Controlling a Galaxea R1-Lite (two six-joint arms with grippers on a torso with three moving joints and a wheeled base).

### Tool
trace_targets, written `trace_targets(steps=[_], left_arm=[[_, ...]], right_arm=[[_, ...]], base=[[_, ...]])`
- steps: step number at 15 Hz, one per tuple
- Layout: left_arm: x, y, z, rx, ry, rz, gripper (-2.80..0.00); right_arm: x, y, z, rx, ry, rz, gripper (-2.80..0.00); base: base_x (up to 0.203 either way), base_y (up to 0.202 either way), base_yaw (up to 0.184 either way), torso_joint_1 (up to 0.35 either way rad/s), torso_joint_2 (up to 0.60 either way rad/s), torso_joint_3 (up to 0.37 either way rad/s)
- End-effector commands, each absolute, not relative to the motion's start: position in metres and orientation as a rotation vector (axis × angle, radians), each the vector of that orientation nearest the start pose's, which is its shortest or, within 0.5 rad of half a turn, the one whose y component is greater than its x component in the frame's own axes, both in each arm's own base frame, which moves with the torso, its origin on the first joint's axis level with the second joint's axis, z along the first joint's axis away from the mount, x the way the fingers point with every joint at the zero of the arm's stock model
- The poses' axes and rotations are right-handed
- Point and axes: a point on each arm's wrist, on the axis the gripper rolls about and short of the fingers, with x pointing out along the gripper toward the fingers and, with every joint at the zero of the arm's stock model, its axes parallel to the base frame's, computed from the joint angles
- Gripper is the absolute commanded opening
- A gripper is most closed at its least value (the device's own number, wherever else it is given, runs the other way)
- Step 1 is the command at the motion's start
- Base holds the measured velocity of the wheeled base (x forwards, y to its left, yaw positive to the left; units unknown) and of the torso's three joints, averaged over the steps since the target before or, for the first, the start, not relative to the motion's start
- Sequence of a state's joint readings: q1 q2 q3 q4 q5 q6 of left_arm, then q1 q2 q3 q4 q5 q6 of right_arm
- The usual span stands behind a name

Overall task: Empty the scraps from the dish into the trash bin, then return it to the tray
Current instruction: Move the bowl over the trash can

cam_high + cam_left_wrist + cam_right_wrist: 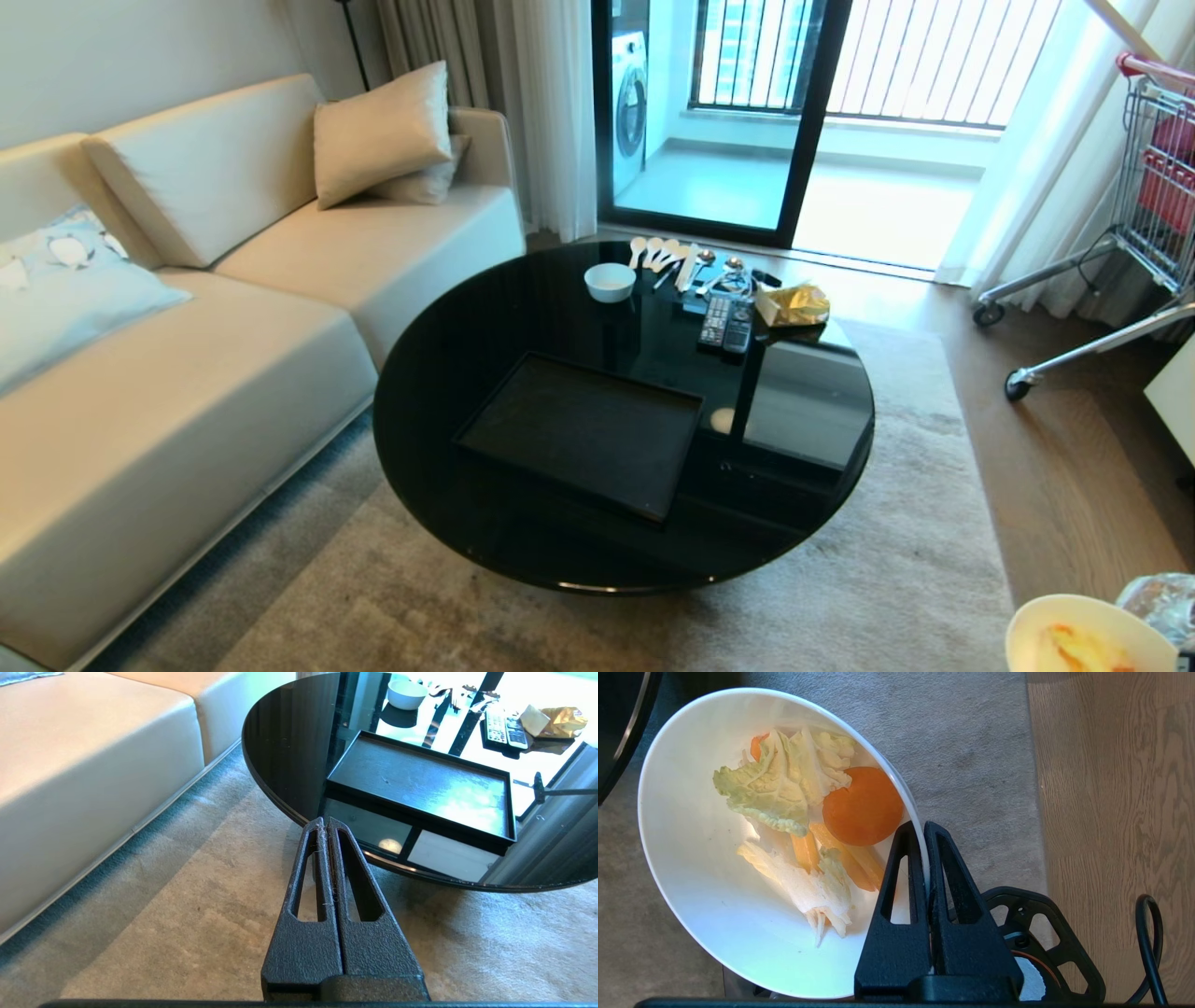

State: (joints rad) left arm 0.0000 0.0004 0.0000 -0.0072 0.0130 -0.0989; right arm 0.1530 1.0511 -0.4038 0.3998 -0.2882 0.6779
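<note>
My right gripper (923,828) is shut on the rim of the dish (691,896), a glossy white deep bowl held tilted over the carpet. The scraps (803,812) lie inside it: an orange carrot round, orange strips and pale cabbage leaves. In the head view the dish (1083,639) shows at the bottom right corner, next to crinkly clear plastic that looks like the trash bin (1162,602) liner. The black tray (579,429) sits empty on the round black table (448,373). My left gripper (325,821) hangs shut and empty over the carpet near the table's edge.
At the table's far side are a small white bowl (609,280), spoons (663,252), two remotes (726,327) and a yellow packet (794,303). A cream sofa (187,373) stands at the left, a shopping cart (1148,187) at the right. My black right wrist cable (1148,942) loops above the wood floor.
</note>
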Motion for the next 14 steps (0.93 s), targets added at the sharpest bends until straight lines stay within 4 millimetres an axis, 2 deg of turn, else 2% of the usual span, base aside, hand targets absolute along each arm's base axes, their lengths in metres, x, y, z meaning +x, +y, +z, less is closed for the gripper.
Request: trace_targets(steps=[1,14], left_arm=[[-0.0228,0.0003,0.0763,-0.100,-0.008,0.013,-2.80],[-0.0228,0.0003,0.0763,-0.100,-0.008,0.013,-2.80]], right_arm=[[0.0894,0.0073,0.1318,0.393,0.914,-0.456,-2.80],[0.0950,0.0091,0.1273,0.399,0.964,-0.437,-2.80]], base=[[0.000,0.000,0.000,0.000,0.00,0.000],[0.000,0.000,0.000,0.000,0.00,0.000]])
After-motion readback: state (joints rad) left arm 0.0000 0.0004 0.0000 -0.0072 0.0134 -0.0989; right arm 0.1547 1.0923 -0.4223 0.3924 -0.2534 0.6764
